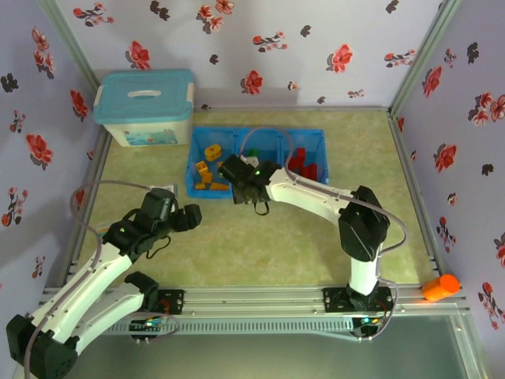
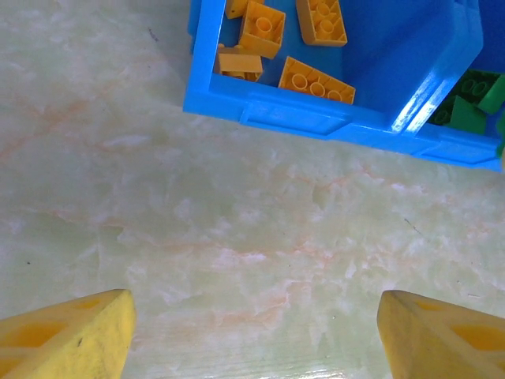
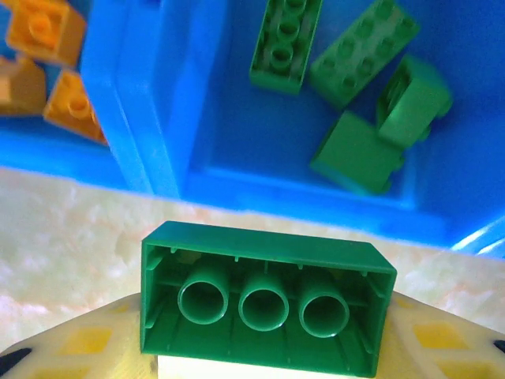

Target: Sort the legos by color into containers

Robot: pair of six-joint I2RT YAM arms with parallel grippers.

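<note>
The right gripper point(image 3: 267, 362) pinches a green studded plastic brick point(image 3: 267, 300) at the near wall of a long bright-blue plastic tray point(image 3: 142, 118), whose middle compartment holds more green bricks point(image 3: 353, 154). The left gripper point(image 2: 252, 335), spread wide, hangs over the pale marbled surface point(image 2: 237, 221) near it.

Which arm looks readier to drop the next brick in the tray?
Right. The right claw grips a green plastic brick just before the long bright-blue plastic tray, at its compartment of green bricks. The left claw hangs open and empty over the marbled table.
</note>
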